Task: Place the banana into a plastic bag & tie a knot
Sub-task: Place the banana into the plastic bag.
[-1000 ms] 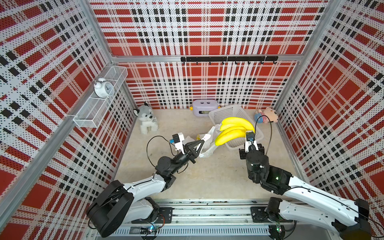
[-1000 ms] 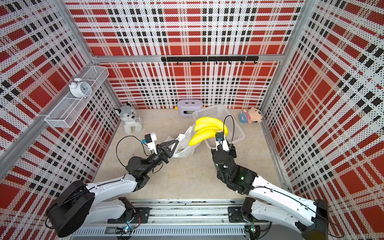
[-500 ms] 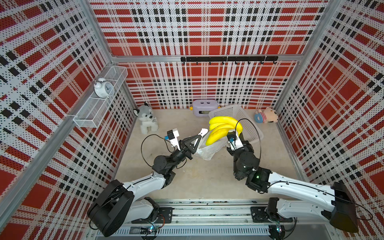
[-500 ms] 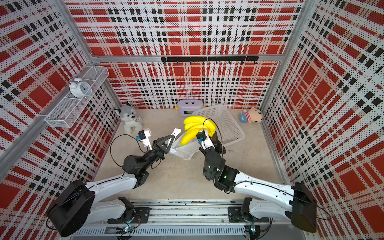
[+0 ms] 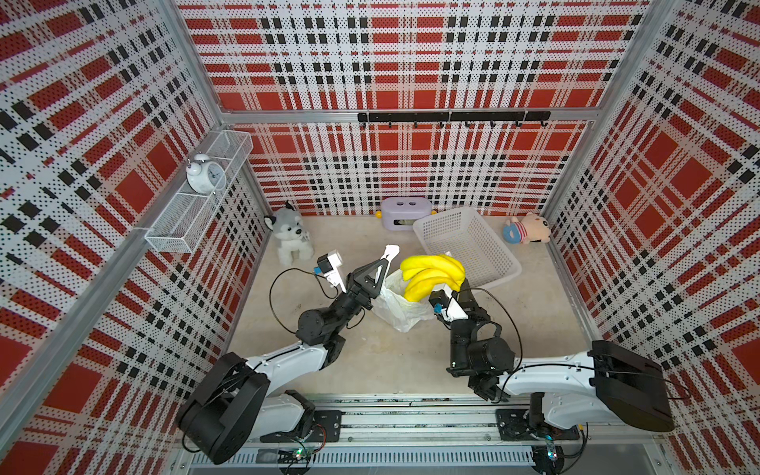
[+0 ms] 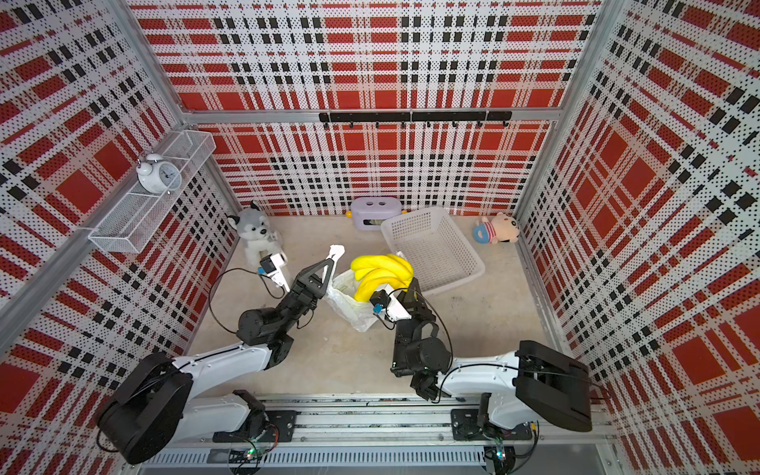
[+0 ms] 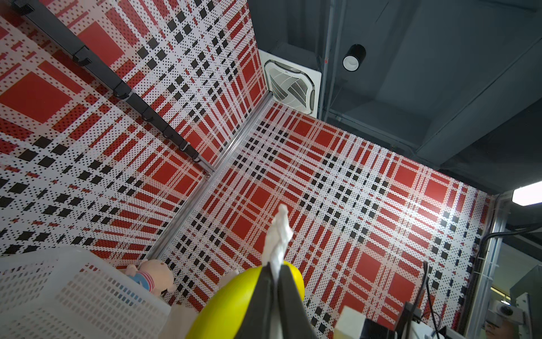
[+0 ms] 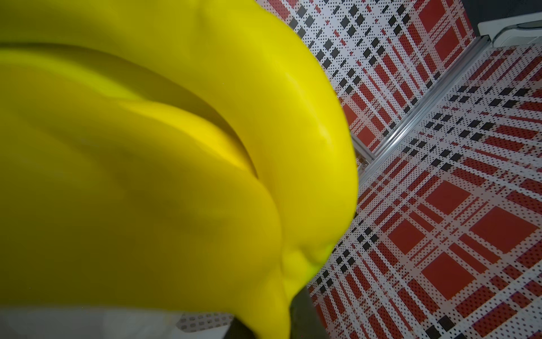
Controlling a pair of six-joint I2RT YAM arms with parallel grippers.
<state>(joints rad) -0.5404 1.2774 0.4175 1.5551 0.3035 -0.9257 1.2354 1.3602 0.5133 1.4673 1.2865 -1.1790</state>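
- My left hand (image 5: pixel 384 260) is clamped shut on one handle (image 5: pixel 390 249); the bag (image 5: pixel 397 306) hangs limp just below it.
- My right hand (image 5: pixel 459 288) grips the banana (image 5: pixel 432 273) by what looks like the stem end, at the bag's mouth, between my hands.
- Banana: likely firm, smooth and weighty, so I'd hold it by the stem. Bag: thin and slippery, so I'd take it by the handles.
- Count: one bunch of about three, one bag.

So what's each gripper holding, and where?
Left gripper pinches the plastic bag by its handle; right gripper holds the banana bunch near its stem end.
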